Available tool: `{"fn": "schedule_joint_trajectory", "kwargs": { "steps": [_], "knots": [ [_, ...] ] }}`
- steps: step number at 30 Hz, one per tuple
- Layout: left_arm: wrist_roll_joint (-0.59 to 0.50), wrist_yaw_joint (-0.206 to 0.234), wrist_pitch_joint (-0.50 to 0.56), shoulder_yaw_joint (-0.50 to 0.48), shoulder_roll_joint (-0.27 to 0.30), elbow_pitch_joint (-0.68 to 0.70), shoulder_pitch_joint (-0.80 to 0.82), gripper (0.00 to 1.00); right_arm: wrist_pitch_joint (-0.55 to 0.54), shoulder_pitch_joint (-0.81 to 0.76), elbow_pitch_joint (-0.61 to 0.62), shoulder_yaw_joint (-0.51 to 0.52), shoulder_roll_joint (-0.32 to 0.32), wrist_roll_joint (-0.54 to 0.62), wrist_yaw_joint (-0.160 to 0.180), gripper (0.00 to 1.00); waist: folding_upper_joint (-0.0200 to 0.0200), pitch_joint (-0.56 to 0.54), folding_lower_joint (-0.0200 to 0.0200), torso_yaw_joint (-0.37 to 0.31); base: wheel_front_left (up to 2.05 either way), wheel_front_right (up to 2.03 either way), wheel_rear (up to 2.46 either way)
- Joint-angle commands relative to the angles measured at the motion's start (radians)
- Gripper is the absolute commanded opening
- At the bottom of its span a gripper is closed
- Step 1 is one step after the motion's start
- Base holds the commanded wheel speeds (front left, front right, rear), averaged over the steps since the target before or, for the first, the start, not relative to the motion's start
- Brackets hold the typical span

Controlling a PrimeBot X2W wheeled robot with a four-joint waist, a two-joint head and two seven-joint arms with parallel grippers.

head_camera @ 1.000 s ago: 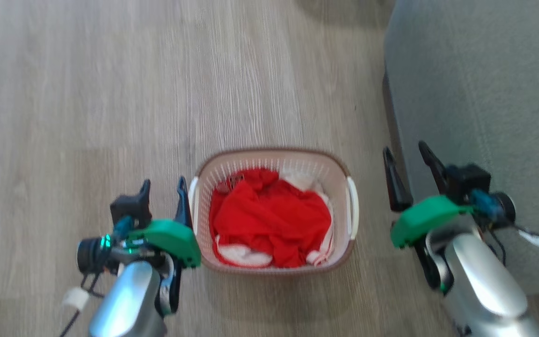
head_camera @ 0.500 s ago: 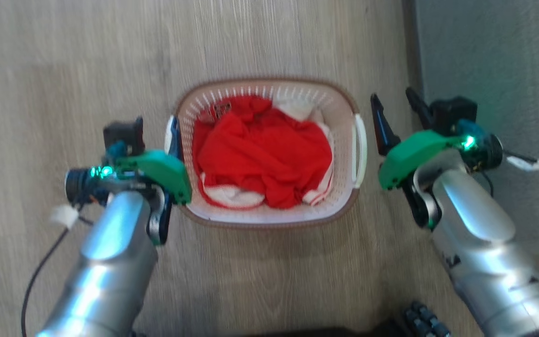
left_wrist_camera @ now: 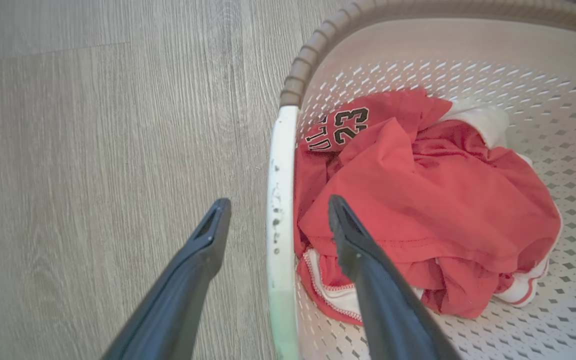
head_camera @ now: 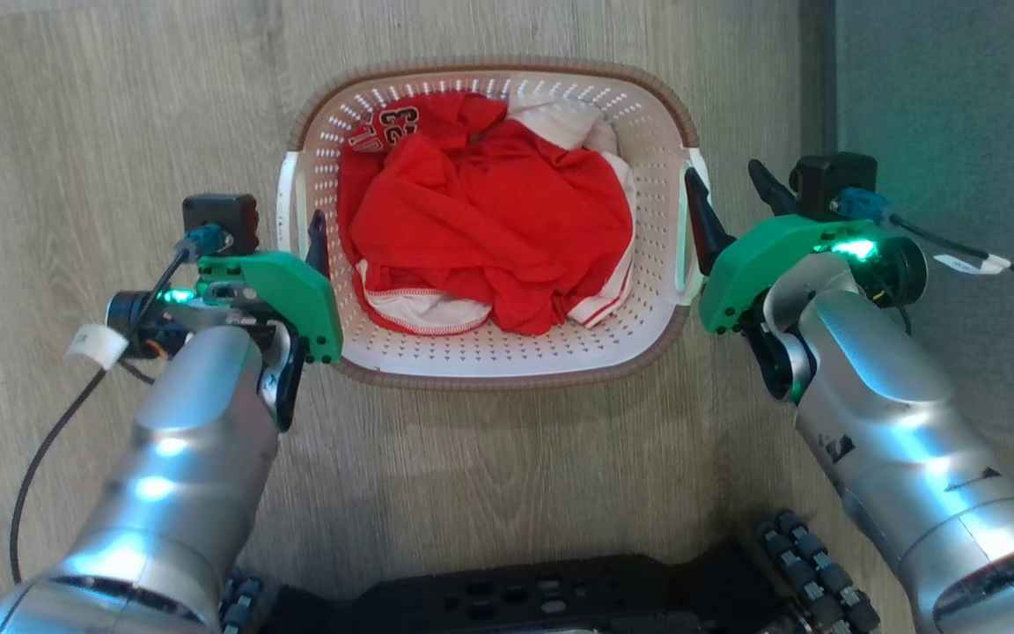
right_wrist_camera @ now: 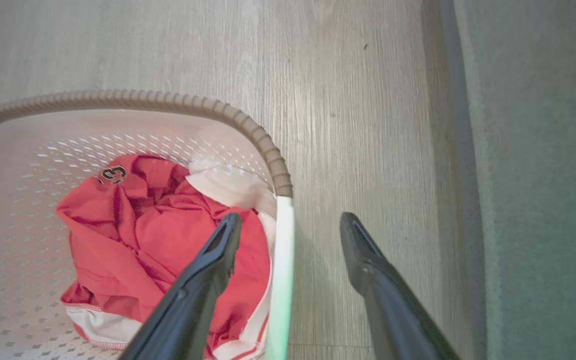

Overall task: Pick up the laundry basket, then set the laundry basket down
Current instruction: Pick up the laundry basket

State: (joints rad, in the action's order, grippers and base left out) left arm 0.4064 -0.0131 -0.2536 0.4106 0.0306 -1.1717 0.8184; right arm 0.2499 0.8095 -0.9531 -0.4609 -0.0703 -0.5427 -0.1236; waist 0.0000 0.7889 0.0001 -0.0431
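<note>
Well, the basket (head_camera: 489, 380) sits on the wood floor (head_camera: 93, 97) between the two arms, with red clothes (head_camera: 489, 220) heaped inside. The left gripper (left_wrist_camera: 278, 204) is spread wide and straddles the left handle (left_wrist_camera: 282, 145), one finger inside the basket and one outside. The right gripper (right_wrist_camera: 290, 219) likewise gapes astride the right handle (right_wrist_camera: 282, 280).

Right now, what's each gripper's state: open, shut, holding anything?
Left gripper: open, fingers either side of the laundry basket's left handle, gripping nothing.
Right gripper: open, astride the right handle, gripping nothing.
</note>
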Motion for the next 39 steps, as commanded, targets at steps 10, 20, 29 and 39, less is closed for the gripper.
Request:
{"fn": "schedule_joint_trajectory", "kwargs": {
  "steps": [10,20,29,39],
  "knots": [
    [0.010,-0.029,0.020,0.052,0.020,-0.085,0.064,1.00,-0.037,0.040,-0.083,-0.128,0.020,-0.151,-0.007,1.00,0.0000,0.055,-0.0001,-0.007,0.00,0.00,0.00],
    [0.011,-0.053,0.118,0.090,0.023,-0.112,0.129,1.00,-0.119,0.104,-0.129,-0.225,0.020,-0.274,-0.007,1.00,0.0000,0.106,-0.0001,-0.016,0.00,0.00,0.00],
    [0.006,-0.057,0.182,0.116,0.023,-0.117,0.170,1.00,-0.152,0.164,-0.169,-0.291,0.020,-0.336,-0.007,1.00,0.0000,0.153,-0.0001,-0.007,0.00,0.00,0.00],
    [0.012,-0.043,0.195,0.144,0.021,-0.119,0.189,1.00,-0.141,0.186,-0.193,-0.359,0.020,-0.394,-0.007,1.00,0.0000,0.172,-0.0001,0.001,0.00,0.00,0.00]
  ]
}}
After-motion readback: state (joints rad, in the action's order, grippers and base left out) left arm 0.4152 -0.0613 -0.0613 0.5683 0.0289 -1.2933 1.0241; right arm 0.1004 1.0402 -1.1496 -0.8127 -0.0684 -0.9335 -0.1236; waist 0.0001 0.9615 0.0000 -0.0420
